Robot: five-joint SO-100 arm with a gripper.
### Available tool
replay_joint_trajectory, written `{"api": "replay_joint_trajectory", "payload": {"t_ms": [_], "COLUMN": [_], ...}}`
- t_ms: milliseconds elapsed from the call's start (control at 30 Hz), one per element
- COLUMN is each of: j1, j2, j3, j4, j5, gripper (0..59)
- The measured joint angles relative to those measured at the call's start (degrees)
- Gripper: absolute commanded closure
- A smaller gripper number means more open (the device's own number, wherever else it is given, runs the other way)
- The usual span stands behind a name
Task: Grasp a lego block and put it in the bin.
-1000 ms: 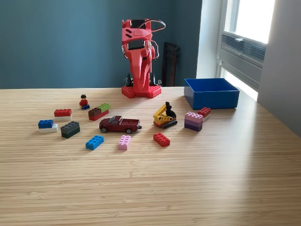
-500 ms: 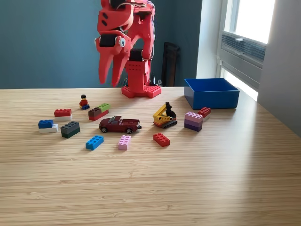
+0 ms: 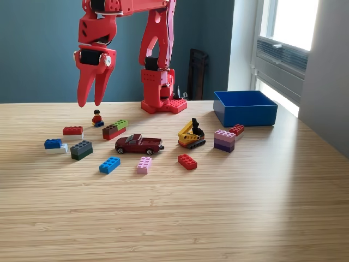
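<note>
My red gripper [image 3: 90, 103] hangs in the air at the exterior view's upper left, pointing down, fingers wide open with nothing between them. It is above and slightly in front of a small minifigure [image 3: 97, 118]. Lego blocks lie scattered on the wooden table: a red-on-white one [image 3: 72, 131], a blue-on-white one [image 3: 53, 144], a dark grey one [image 3: 81, 149], a blue one [image 3: 109, 165], a pink one [image 3: 144, 165], a red one [image 3: 187, 161] and a brown-green stack [image 3: 114, 129]. The blue bin [image 3: 245, 115] stands at the back right, and its inside is partly hidden.
A dark red toy car [image 3: 139, 144] and a yellow toy excavator [image 3: 191, 134] sit mid-table. A pink-purple stack [image 3: 224, 140] and a small red brick [image 3: 236, 129] lie just in front of the bin. The arm's base [image 3: 163, 103] stands at the back centre.
The arm has unfolded from its rest pose over the base, and the gripper has swung toward the exterior view's left. The blocks have not moved.
</note>
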Motion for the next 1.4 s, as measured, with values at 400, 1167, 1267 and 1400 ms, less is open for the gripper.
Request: {"api": "replay_joint_trajectory", "payload": {"t_ms": [400,1167,1267,1400], "j1": [3.2,4.8,4.8,4.8], "j2": [-18.5,-41.4,-43.1,-43.9], "j3": [-16.4,-35.9,-36.7,-36.9], "j4": [1.3,5.0,5.0,5.0], "j5": [-12.5,-23.7,-24.8,-25.0], "gripper": [30.4,30.9,30.3,29.1]}}
